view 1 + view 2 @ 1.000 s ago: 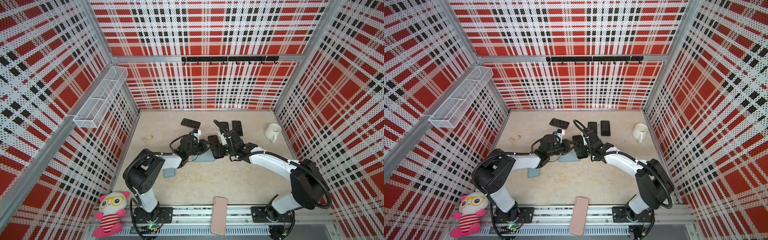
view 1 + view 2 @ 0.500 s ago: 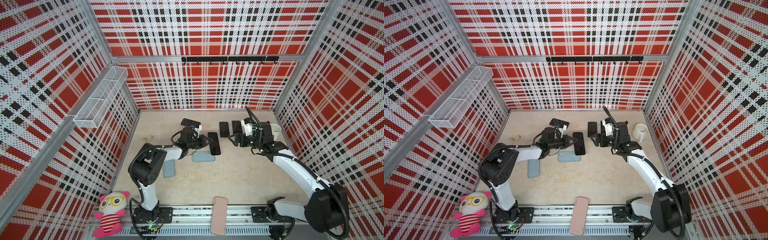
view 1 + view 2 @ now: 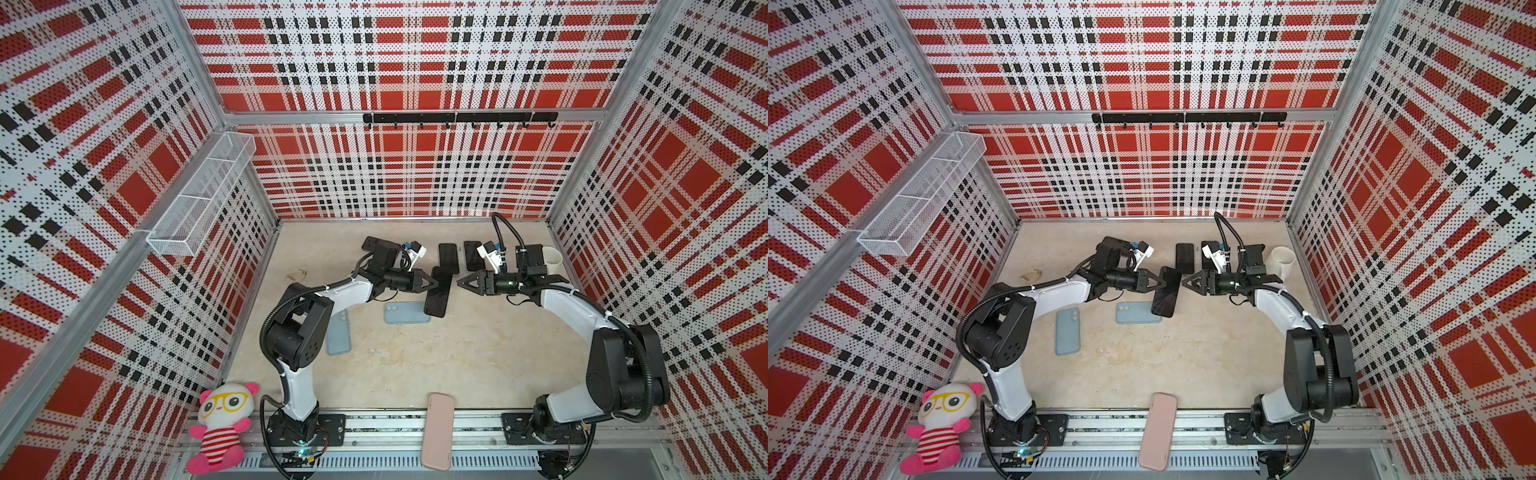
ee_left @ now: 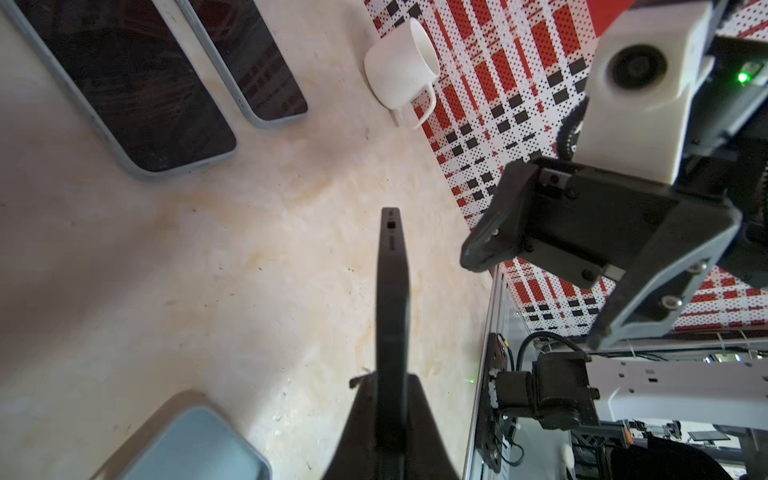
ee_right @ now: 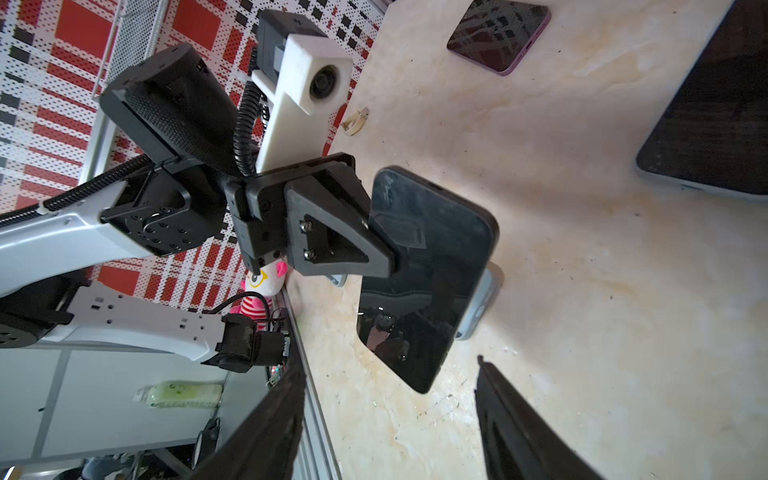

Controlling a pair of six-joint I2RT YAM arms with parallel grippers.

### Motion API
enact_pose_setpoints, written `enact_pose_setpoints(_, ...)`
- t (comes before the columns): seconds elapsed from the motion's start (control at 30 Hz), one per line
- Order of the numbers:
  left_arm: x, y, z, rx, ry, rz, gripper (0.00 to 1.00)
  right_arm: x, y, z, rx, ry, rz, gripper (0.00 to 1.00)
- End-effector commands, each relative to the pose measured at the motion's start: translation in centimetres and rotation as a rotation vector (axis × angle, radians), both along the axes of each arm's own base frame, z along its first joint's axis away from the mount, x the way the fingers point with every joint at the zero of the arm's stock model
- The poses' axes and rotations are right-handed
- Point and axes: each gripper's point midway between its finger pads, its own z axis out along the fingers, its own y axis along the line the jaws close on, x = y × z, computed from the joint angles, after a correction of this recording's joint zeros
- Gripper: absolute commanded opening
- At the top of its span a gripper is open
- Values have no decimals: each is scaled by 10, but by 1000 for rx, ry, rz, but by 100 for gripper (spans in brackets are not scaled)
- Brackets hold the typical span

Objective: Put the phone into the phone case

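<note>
Narrow gap between phone (image 3: 437,291) and right hand (image 3: 459,283), bare tabletop (image 3: 478,353) below.

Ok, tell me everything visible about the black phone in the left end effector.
The black phone is a slim glossy slab with rounded corners and a dark reflective face. The left end effector is shut on one long edge, holding it tilted above the table, one end over the light blue phone case.

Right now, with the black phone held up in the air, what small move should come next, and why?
Probably ease the right pincer forward and close it on the free edge of the phone. The left pincer grips the phone by one edge only, lifted near the blue case, and the open right pincer faces it without touching.
</note>
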Motion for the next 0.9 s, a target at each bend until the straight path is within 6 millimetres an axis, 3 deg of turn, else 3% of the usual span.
enact_pose_setpoints(0.0, -12, -10, 47, -73, -105, -78, 0, 4, 7, 18, 62, -82, 78, 68)
enact_pose_setpoints(0.4, -19, -12, 76, -135, -135, -82, 0, 14, 9, 1, 68, -54, 97, 72)
enact_pose_setpoints(0.77, -19, -19, 83, -229, -91, -107, 0, -2, 20, 30, 215, -87, 229, 60)
enact_pose_setpoints(0.87, -15, -19, 81, -230, -91, -95, 0, -2, 22, 35, 223, -95, 242, 51)
